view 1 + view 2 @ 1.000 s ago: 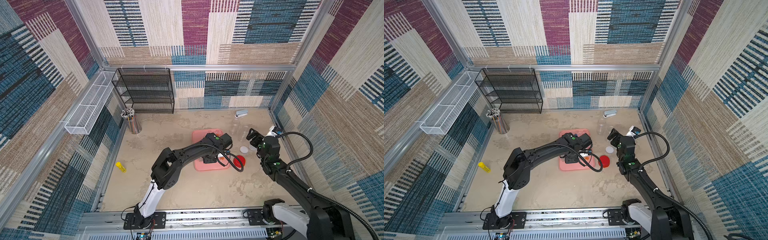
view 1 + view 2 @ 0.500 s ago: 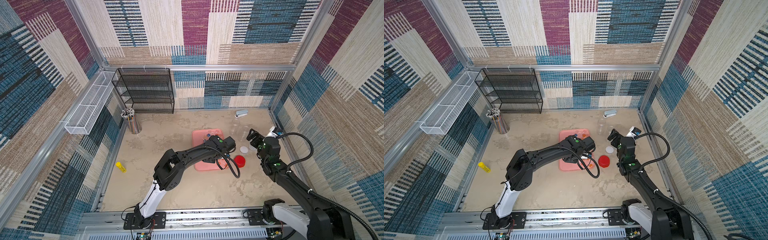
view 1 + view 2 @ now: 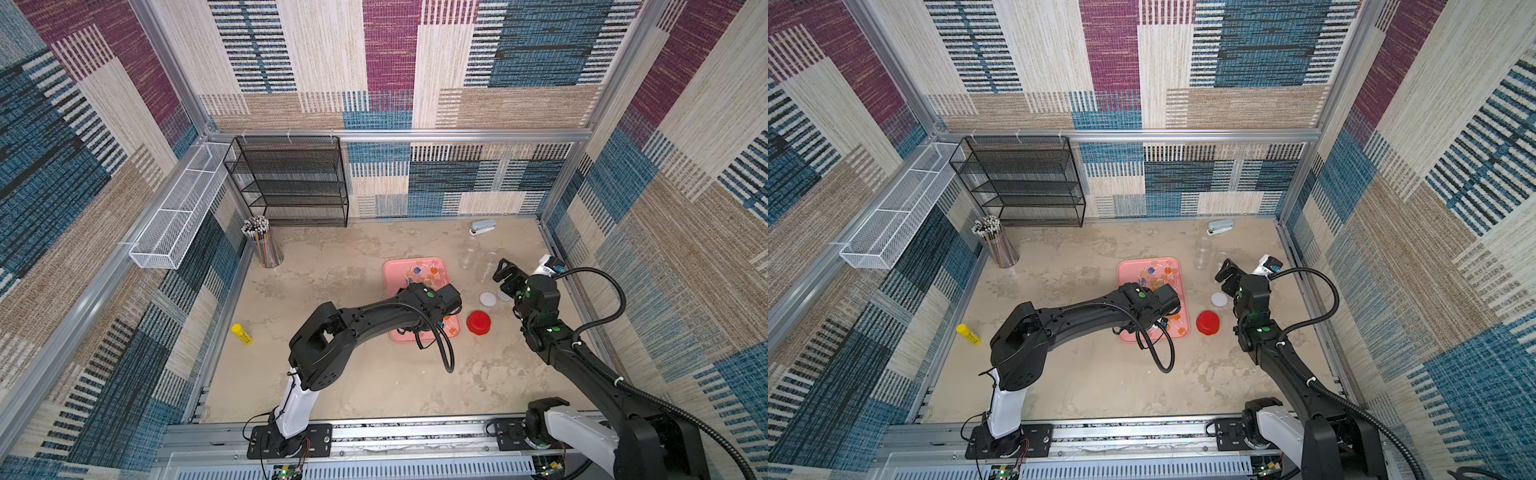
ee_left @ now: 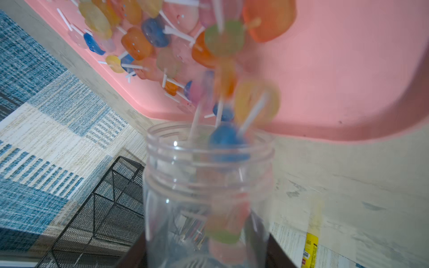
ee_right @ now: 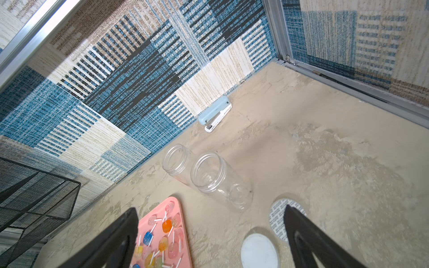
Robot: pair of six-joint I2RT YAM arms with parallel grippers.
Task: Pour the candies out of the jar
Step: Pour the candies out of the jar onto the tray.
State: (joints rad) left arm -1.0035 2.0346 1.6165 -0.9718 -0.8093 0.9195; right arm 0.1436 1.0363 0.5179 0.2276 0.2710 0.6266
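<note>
My left gripper (image 4: 204, 255) is shut on the clear jar (image 4: 176, 197), with a dark finger on each side of its body. The jar is tipped mouth-first toward the pink tray (image 4: 348, 69). Candies (image 4: 232, 92) tumble out of it in a blur, and a few are still inside. Many candies (image 3: 428, 272) lie on the tray (image 3: 395, 274) in both top views, where the left wrist (image 3: 432, 299) hides the jar. My right gripper (image 5: 209, 232) hangs open and empty to the right of the tray, its fingers (image 5: 120, 234) wide apart.
A red lid (image 3: 478, 322) and a white lid (image 3: 488, 298) lie right of the tray. Two empty clear jars (image 5: 176, 162) (image 5: 216, 178) and a stapler (image 5: 214, 113) stand behind. At the left are a pencil cup (image 3: 262, 245), black mesh shelf (image 3: 291, 183) and yellow glue stick (image 3: 242, 334).
The left wrist has shifted along the tray toward the front, uncovering candies at the tray's far end. The right arm has not moved.
</note>
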